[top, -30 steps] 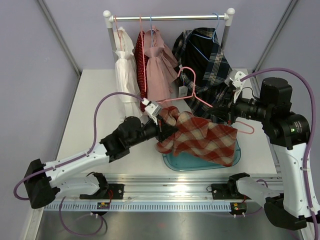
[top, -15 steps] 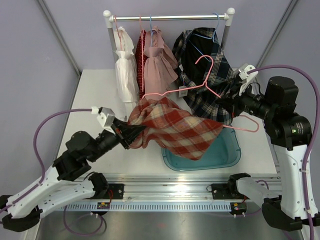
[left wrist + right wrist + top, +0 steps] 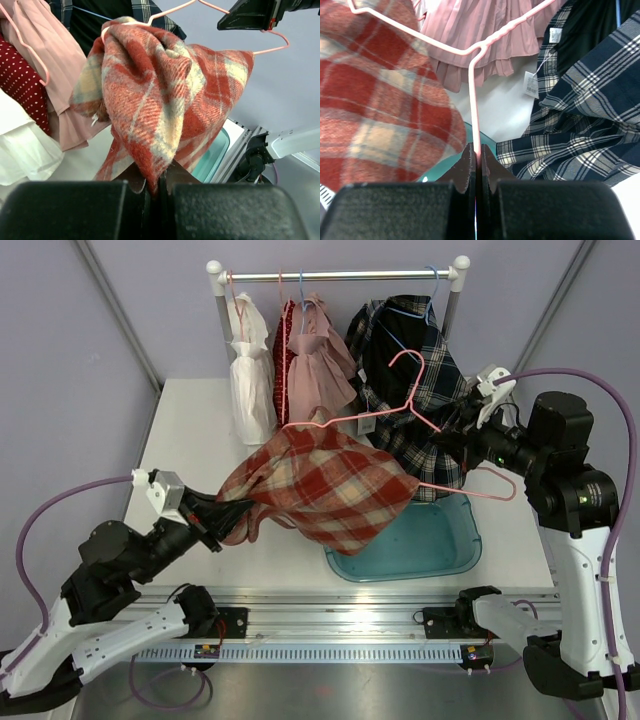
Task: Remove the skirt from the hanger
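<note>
Over table (image 3: pixel 180 440): left hand (image 3: pixel 232 520) on skirt (image 3: pixel 320 490)

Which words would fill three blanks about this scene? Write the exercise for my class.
1. The left jaws are shut on the red plaid ____.
2. The right jaws are shut on the ____ wire hanger.
3. The white garment hangs at the ____ end of the rail.
Missing words: skirt; pink; left.
</note>
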Controlling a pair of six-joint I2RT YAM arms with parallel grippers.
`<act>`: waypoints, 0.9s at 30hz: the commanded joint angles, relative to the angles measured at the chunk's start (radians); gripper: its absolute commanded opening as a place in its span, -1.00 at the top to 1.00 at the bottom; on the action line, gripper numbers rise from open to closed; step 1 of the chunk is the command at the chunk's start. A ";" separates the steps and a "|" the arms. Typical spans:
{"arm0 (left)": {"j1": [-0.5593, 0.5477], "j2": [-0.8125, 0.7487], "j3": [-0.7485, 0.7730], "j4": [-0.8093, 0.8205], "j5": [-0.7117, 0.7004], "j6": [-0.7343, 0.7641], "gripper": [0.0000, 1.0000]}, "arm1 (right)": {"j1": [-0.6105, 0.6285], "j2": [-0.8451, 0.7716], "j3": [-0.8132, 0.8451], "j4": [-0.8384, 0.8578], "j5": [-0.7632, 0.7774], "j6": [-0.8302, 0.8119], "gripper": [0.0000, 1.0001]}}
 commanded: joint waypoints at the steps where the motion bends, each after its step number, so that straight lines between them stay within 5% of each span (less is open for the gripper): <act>1: -0.005 -0.056 0.066 -0.003 0.003 0.034 1.00 | -0.047 0.002 0.015 0.133 0.252 0.024 1.00; 19: -0.005 -0.096 0.111 -0.226 -0.295 0.071 1.00 | -0.050 0.089 0.120 0.238 0.283 -0.007 1.00; 23: -0.005 -0.069 0.063 -0.125 -0.106 0.088 1.00 | -0.043 0.107 0.044 0.352 -0.002 0.100 1.00; 27: -0.005 0.095 0.103 -0.049 0.176 0.094 1.00 | 0.077 0.149 0.004 0.393 0.019 0.081 1.00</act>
